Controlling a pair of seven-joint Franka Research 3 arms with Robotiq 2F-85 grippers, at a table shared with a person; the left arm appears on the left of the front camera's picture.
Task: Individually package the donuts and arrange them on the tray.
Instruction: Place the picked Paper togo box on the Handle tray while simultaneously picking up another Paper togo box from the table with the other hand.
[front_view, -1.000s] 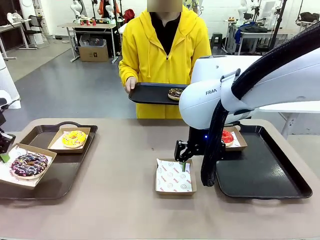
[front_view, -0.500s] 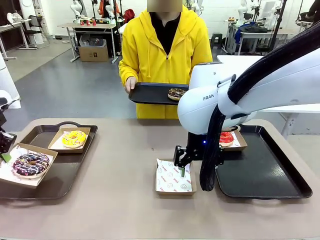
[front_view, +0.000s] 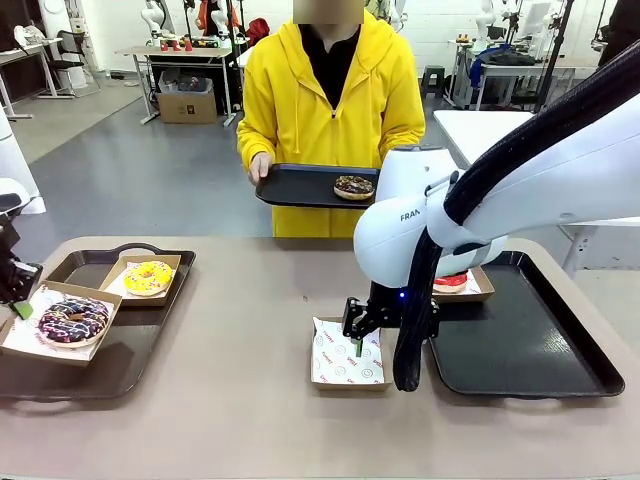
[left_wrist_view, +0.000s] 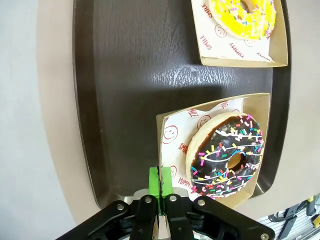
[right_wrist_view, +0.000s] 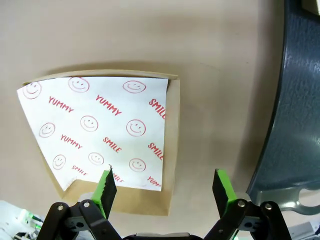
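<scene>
My left gripper (front_view: 18, 300) (left_wrist_view: 160, 186) is shut on the rim of a paper-lined cardboard box (left_wrist_view: 172, 131) that holds the purple-dark sprinkled donut (front_view: 72, 320) (left_wrist_view: 227, 151), at the near end of the left black tray (front_view: 120, 362) (left_wrist_view: 125, 75). The yellow donut (front_view: 149, 277) (left_wrist_view: 242, 14) lies in its own box farther back on that tray. My right gripper (front_view: 358, 338) (right_wrist_view: 165, 187) hangs open low over an empty lined box (front_view: 348, 355) (right_wrist_view: 100, 125), its fingers either side of the box's edge. The red donut (front_view: 452, 282) sits boxed on the right black tray (front_view: 530, 350). A person holds a tray (front_view: 300, 186) with the chocolate donut (front_view: 353, 186).
The right black tray's rim (right_wrist_view: 295, 110) lies close beside the empty box. My right arm's white body (front_view: 420, 220) covers part of the red donut's box. Bare tabletop (front_view: 250, 330) stretches between the two trays.
My left gripper has shifted the sprinkled donut's box slightly right and farther onto the left tray. My right gripper has come down and a little left toward the empty box.
</scene>
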